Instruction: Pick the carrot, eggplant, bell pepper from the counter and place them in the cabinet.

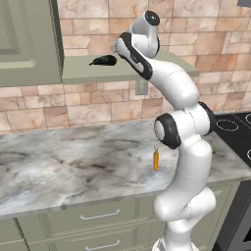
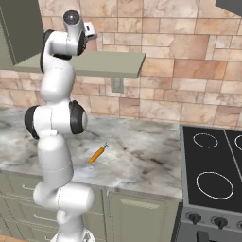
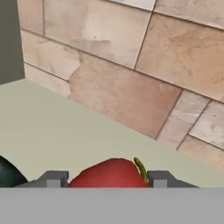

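Observation:
The round red bell pepper (image 3: 109,174) with its green stem sits between my gripper's (image 3: 106,179) two fingertips and fills the gap from one to the other, just over the cabinet's flat shelf board (image 3: 52,131). The dark eggplant (image 1: 103,60) lies on that shelf (image 1: 93,73) just left of my hand, and its black edge (image 3: 6,173) shows at the hand view's lower left. The orange carrot (image 1: 156,160) lies on the marbled counter (image 1: 68,162) beside the arm's base, also seen from the right (image 2: 97,155).
The cabinet's panelled door (image 1: 24,39) stands shut at the shelf's left. A tiled stone wall (image 3: 131,87) closes the shelf's back. A black stove top (image 2: 212,160) adjoins the counter on the right. Drawers with silver handles (image 1: 100,214) run below.

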